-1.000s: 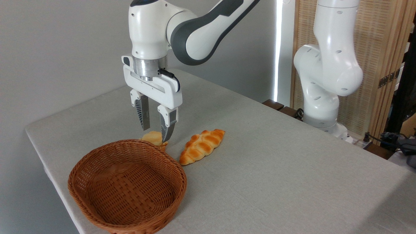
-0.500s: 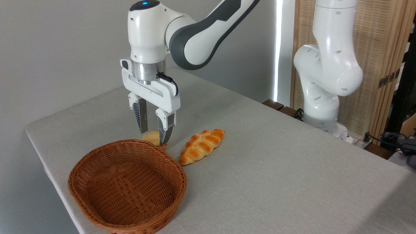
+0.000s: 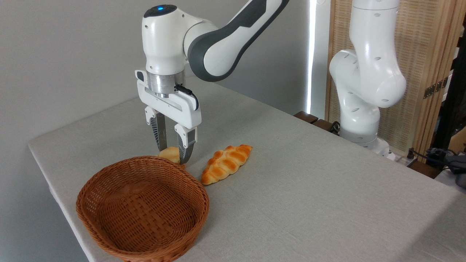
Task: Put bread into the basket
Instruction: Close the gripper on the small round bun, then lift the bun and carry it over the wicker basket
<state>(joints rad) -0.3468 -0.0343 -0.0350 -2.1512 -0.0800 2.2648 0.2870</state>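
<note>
Bun [image 3: 169, 154]: on the table [image 3: 309, 189] just behind the basket's far rim, mostly hidden by it.
Basket [image 3: 109, 222]: nothing in it that I can see.
Gripper [image 3: 172, 155]: fingers straddle the bun, tips down at its sides; they're open and haven't clamped it yet.
Done: I've got the tool onto the bun.
Left: close grip, lift, carry over the rim, drop in.
Loaf [image 3: 225, 163]: lies just right, untouched.

Bun [image 3: 170, 154]: lower half hidden behind basket [image 3: 109, 233] rim. Basket: near rim just above the frame's bottom.
</note>
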